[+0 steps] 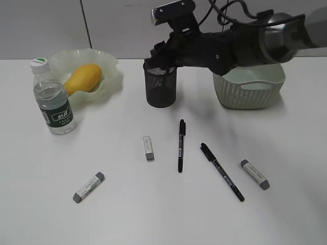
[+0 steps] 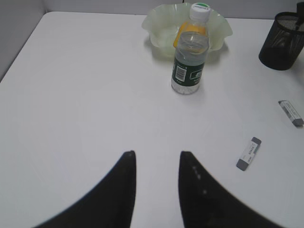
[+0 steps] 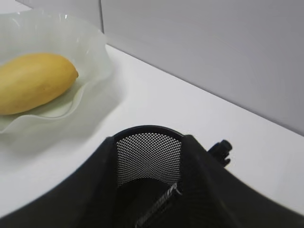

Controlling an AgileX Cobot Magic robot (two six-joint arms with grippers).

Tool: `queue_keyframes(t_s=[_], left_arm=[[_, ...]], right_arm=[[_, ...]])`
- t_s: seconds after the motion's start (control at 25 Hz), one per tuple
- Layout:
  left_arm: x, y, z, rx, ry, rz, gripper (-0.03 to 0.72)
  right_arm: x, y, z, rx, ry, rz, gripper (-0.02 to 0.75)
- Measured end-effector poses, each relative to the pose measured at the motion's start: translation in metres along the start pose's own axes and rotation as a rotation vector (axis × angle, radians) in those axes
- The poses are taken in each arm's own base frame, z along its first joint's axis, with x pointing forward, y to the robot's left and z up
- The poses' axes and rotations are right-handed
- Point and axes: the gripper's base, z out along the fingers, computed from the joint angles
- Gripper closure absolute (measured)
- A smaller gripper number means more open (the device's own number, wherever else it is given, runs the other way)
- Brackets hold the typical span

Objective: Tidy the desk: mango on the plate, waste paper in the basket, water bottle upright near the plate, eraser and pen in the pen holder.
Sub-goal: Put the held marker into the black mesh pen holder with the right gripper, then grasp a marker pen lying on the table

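Note:
The mango lies in the plate at the back left. The water bottle stands upright in front of the plate. My right gripper hovers over the pen holder. In the right wrist view its jaws are open astride the holder's mouth. A black pen leans inside, its end poking out past the right finger. Two more black pens and three erasers lie on the desk. My left gripper is open and empty. No waste paper shows.
The basket stands at the back right, partly behind my right arm, and its inside is hidden. The left wrist view shows the bottle, the plate, the pen holder and two erasers.

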Motion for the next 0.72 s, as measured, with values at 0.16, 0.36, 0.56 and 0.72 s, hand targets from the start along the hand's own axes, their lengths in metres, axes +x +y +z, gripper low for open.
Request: queue_keyframes(t_s=[0.16,0.36,0.56,0.72], left_arm=[[0.000,0.000,0.000,0.000,0.000,0.000,0.449],[0.000,0.000,0.000,0.000,0.000,0.000,0.449],[0.000,0.000,0.000,0.000,0.000,0.000,0.449],[0.000,0.000,0.000,0.000,0.000,0.000,0.449]], right_arm=[[-0.020,-0.003,-0.017,0.008,0.023,0.020,0.379],[-0.044,-0.006,-0.039,0.018,0.140,0.085,0.388],[-0.064,-0.006,-0.056,0.014,0.344,0.143,0.440],[-0.082,-0.008,-0.070,0.021,0.498,0.178,0.447]])
